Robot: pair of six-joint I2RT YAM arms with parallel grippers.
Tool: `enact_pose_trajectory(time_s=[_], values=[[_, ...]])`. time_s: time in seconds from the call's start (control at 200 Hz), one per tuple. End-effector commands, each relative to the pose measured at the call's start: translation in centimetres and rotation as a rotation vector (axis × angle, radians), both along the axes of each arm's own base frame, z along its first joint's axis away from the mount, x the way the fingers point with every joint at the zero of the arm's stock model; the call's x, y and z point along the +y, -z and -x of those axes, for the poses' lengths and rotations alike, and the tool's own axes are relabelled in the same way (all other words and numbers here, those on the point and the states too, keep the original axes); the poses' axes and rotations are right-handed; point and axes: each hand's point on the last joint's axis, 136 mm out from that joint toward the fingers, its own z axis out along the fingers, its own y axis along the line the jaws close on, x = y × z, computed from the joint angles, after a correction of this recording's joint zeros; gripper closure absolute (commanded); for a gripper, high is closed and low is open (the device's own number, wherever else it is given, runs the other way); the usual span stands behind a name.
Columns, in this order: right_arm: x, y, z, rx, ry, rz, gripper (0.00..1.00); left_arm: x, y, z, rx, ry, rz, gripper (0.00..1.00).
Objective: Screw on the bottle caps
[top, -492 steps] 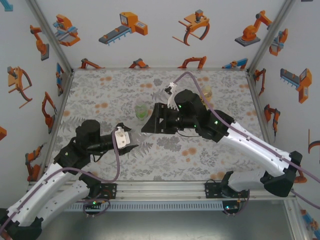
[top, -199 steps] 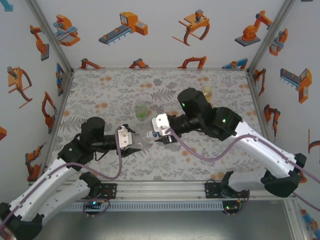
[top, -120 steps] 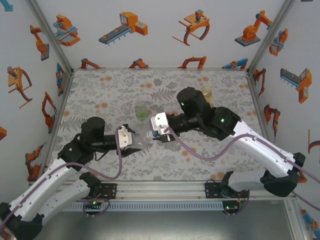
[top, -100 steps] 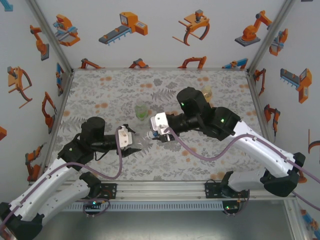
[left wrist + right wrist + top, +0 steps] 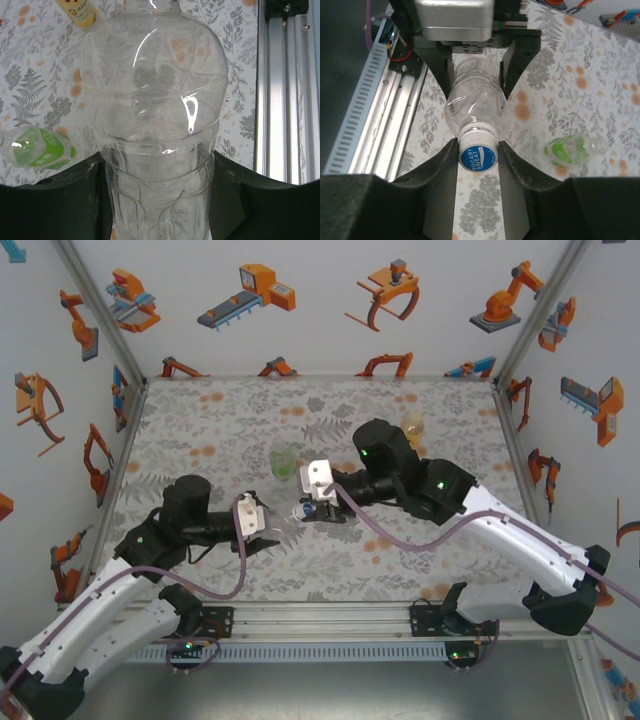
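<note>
The colourless bottle (image 5: 472,100), spanning from the left gripper (image 5: 270,534) to the right gripper (image 5: 308,512) pinching its blue-centred cap (image 5: 478,157), is barring the table's (image 5: 200,420) middle. The green-tinted bottle (image 5: 284,462) is sitting just behind it, the yellow-orange bottle (image 5: 412,424) is crowding the right arm's (image 5: 480,515) far side, and the left rear corner is lying open.

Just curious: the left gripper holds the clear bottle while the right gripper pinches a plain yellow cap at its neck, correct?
Not quite: the cap in the right gripper is white with a blue centre, not yellow; the right wrist view shows it. The rest holds.
</note>
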Motion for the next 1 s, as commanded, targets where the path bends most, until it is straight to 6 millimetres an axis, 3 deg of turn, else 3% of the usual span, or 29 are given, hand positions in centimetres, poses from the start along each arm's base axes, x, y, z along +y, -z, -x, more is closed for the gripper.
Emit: enact_pose_trajectory(time_s=[0.0,0.1,0.245,0.37,0.461,0.656,0.996], values=[[0.9,-1.0,-1.4,0.166,0.162,-0.056,0.92,-0.1,-2.8,0.0,-0.093,0.008,0.066,1.00],[1.3,-1.3,-3.6,0.380,0.372,-0.104,1.00,0.2,-2.9,-0.6,-0.111,-0.030,0.063,1.00],[1.1,0.1,-6.2,0.736,0.666,-0.118,1.00,0.7,-3.3,-1.3,-0.142,-0.091,0.068,1.00],[0.9,0.5,-6.9,1.013,0.811,-0.163,1.00,0.9,-3.4,-1.6,-0.155,-0.113,0.077,1.00],[0.7,0.8,-6.9,1.152,0.874,-0.174,0.95,0.9,-3.3,-1.7,-0.149,-0.114,0.075,1.00],[0.7,1.1,-7.0,1.173,0.927,-0.138,0.85,0.6,-3.1,-1.8,-0.134,-0.108,0.070,1.00],[-0.3,-2.7,-6.9,0.980,0.855,-0.193,0.39,0.5,-2.9,-1.8,-0.130,-0.101,0.063,1.00]])
